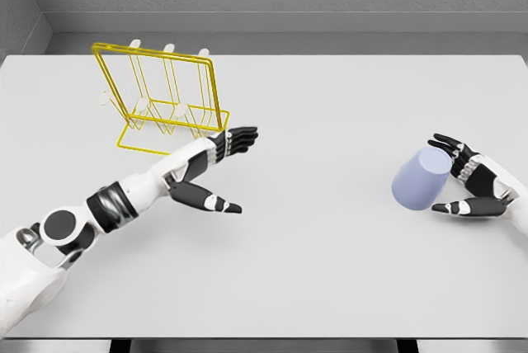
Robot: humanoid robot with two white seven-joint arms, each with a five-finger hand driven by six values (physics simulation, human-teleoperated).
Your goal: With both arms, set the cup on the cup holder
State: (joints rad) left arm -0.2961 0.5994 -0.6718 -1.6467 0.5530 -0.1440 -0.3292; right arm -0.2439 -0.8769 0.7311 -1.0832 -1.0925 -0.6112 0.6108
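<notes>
A pale lavender cup [421, 178] stands upside down on the white table [330, 105] at the right. My right hand [462, 180] sits just to its right, fingers spread around the cup's side, thumb below and fingers above, not visibly closed on it. A yellow wire cup holder [165, 97] with white pegs stands at the back left. In front of the holder's right corner my left hand [227, 167] reaches out, open and holding nothing, its fingertips [247, 134] near the holder's base.
A grey wall runs behind the table's far edge. The table's front edge lies close below my left arm [99, 213].
</notes>
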